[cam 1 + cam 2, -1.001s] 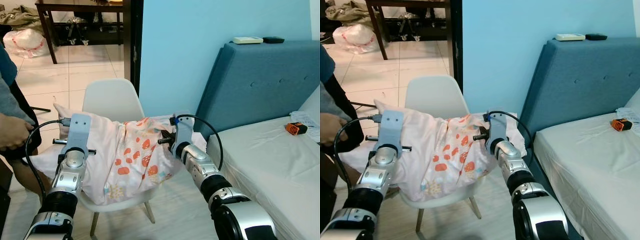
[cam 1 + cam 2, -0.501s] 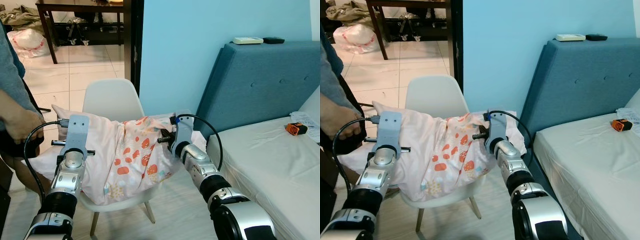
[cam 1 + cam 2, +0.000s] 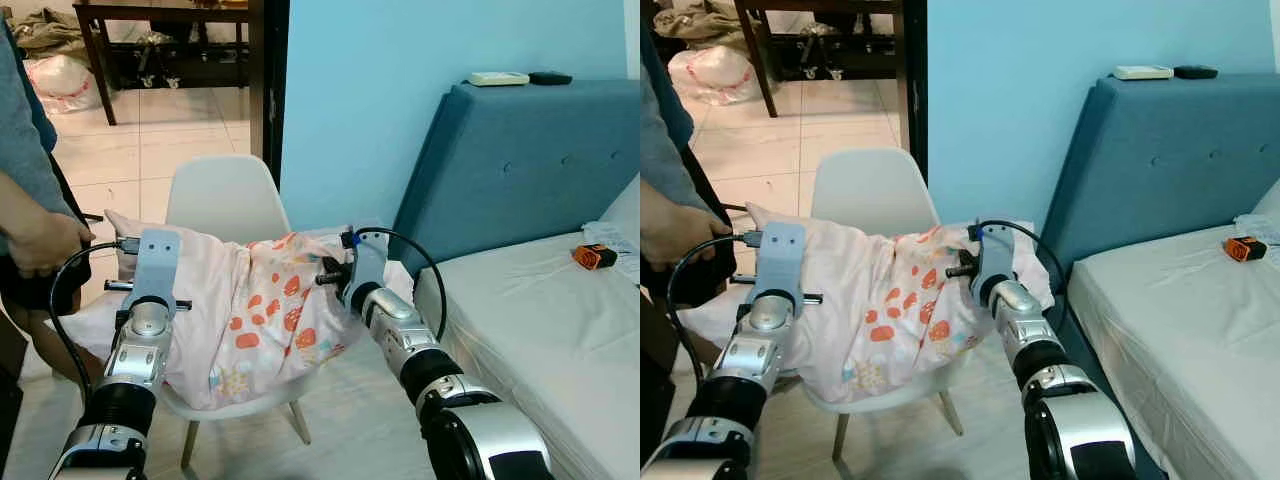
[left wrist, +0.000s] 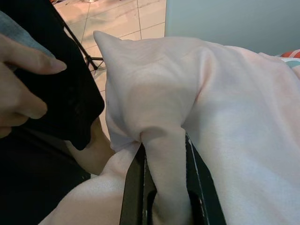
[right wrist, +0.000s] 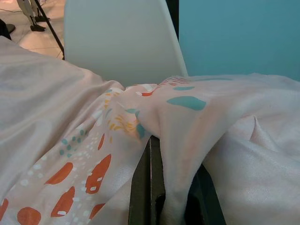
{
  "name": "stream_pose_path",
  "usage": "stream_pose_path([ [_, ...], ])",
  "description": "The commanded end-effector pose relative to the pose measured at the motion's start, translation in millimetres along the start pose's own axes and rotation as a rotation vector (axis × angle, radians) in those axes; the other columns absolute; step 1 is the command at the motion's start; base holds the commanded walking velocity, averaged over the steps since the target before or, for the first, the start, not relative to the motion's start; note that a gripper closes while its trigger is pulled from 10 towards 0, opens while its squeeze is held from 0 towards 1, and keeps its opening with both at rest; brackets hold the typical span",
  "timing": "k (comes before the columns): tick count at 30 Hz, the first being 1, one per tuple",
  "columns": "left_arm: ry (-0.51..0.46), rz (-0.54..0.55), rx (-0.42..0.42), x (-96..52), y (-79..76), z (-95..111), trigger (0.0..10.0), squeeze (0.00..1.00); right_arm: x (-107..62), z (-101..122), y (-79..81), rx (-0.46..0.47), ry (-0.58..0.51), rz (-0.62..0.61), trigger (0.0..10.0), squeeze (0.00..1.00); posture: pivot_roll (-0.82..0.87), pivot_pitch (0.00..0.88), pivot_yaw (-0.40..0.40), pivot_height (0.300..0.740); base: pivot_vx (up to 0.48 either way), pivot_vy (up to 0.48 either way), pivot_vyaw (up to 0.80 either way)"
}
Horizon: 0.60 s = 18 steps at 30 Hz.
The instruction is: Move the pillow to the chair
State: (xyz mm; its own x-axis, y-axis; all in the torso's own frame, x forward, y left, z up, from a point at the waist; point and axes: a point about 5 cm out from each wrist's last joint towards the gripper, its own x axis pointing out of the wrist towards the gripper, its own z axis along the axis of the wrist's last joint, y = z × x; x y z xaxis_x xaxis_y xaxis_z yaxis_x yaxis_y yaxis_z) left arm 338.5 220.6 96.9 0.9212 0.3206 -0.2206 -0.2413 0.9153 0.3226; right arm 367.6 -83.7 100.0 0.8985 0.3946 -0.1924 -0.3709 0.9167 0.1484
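Observation:
A pale pink pillow (image 3: pixel 245 310) with orange and teal prints lies across the seat of a white chair (image 3: pixel 225 200). My left gripper (image 4: pixel 164 187) is shut on a fold of the pillow's plain left end, and its silver wrist (image 3: pixel 150 290) rises at the pillow's left side. My right gripper (image 5: pixel 168 187) is shut on a fold of the printed cloth at the pillow's right end, with its wrist (image 3: pixel 362 270) against that end. The pillow sags over the seat's front edge.
A person stands at the left edge, a hand (image 3: pixel 40 240) close to my left arm. A blue headboard (image 3: pixel 520 170) and a white bed (image 3: pixel 540 320) fill the right, with a small orange object (image 3: pixel 590 256) on the bed. A dark table (image 3: pixel 160 30) stands behind on tiled floor.
The person's hand at the left has shifted a little. The pillow and both grippers hold about the same place on the chair.

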Motion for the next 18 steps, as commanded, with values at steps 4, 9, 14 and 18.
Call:
stream_pose_path([
  [4,-0.043,-0.048,-0.007,-2.2,-12.7,11.0,10.0,0.00,2.7,10.7,4.5,-0.005,-0.060,0.021,10.0,0.00,0.06,0.019,-0.080,0.680,0.000,0.000,0.00],
  [9,-0.041,-0.054,-0.010,-2.4,-14.9,11.1,10.0,0.00,2.6,10.7,3.5,-0.006,-0.058,0.018,10.0,0.00,0.06,0.020,-0.080,0.680,0.000,0.000,0.00],
  [14,-0.040,-0.057,-0.010,-2.3,-15.7,11.0,10.0,0.00,2.1,9.9,2.0,-0.003,-0.052,0.016,10.0,0.00,0.05,0.021,-0.079,0.671,0.000,0.000,0.00],
  [18,-0.038,-0.058,-0.010,-2.4,-15.7,10.4,10.0,0.00,1.7,9.1,1.6,-0.003,-0.050,0.015,10.0,0.00,0.05,0.023,-0.080,0.661,0.000,0.000,0.00],
])
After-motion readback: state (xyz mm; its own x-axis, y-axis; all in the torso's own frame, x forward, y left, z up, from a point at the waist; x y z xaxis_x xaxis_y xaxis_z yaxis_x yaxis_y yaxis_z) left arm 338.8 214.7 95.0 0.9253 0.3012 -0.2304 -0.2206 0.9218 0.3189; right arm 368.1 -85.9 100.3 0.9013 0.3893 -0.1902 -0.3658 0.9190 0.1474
